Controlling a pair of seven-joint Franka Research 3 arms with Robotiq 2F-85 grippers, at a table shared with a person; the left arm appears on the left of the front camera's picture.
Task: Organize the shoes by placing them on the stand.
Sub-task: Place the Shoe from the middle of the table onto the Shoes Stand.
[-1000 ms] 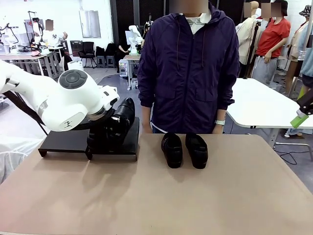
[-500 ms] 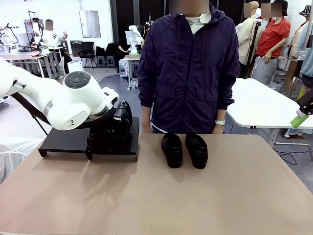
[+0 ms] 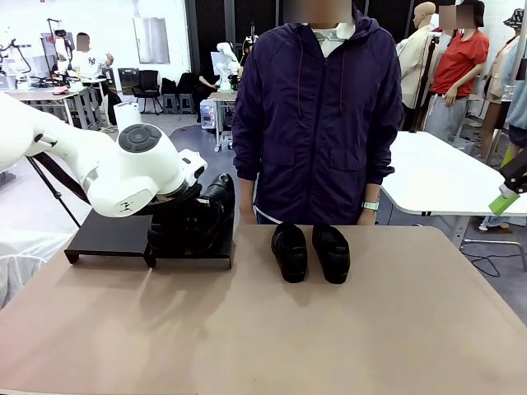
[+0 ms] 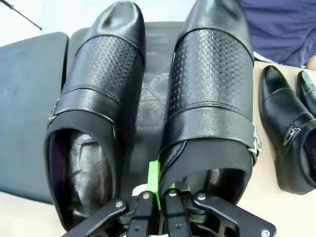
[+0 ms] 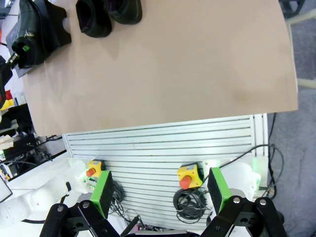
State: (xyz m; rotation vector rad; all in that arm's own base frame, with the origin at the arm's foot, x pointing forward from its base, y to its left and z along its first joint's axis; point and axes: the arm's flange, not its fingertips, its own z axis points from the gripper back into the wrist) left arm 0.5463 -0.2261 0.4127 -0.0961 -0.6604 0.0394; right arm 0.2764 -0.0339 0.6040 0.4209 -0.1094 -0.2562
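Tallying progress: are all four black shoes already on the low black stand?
No, two glossy black leather slip-on shoes sit on the tan table, beside the matte-black flat stand.

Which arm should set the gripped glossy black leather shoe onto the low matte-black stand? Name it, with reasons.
Left. The left gripper holds the glossy black leather shoe by its heel, over the low matte-black stand; the right gripper hangs open, far off.
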